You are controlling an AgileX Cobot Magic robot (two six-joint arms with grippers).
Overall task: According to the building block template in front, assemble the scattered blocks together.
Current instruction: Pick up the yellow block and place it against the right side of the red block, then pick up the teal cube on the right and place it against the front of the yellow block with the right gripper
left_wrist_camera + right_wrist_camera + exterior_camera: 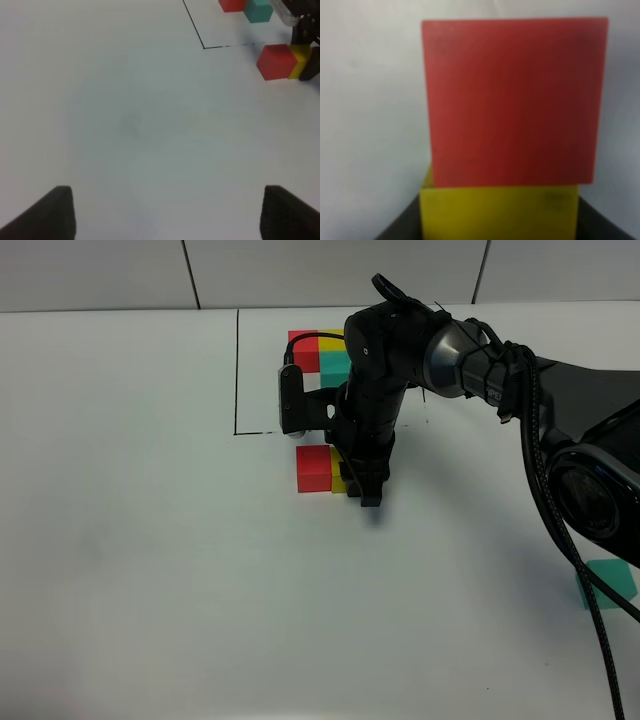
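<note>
Red cube (313, 468) & yellow cube (338, 481) sit touching, yellow on the right, mid-worktop (150, 540), just near of the black outline (237, 370). Teal cube (615, 578) lies well apart, near-right. Template (318, 348) is inside the outline, far side. The contact shows close-up only in the right wrist view. Right pincer (368, 495) is closed, tips at yellow's right side. Left pincer (168, 190), seen only in its wrist view, is spread wide w/ nothing between, well apart from the pair.

Red cube (313, 469), yellow cube (497, 212), teal cube (612, 580), white table (150, 540), black-outlined template (322, 352) of red, yellow and teal.
</note>
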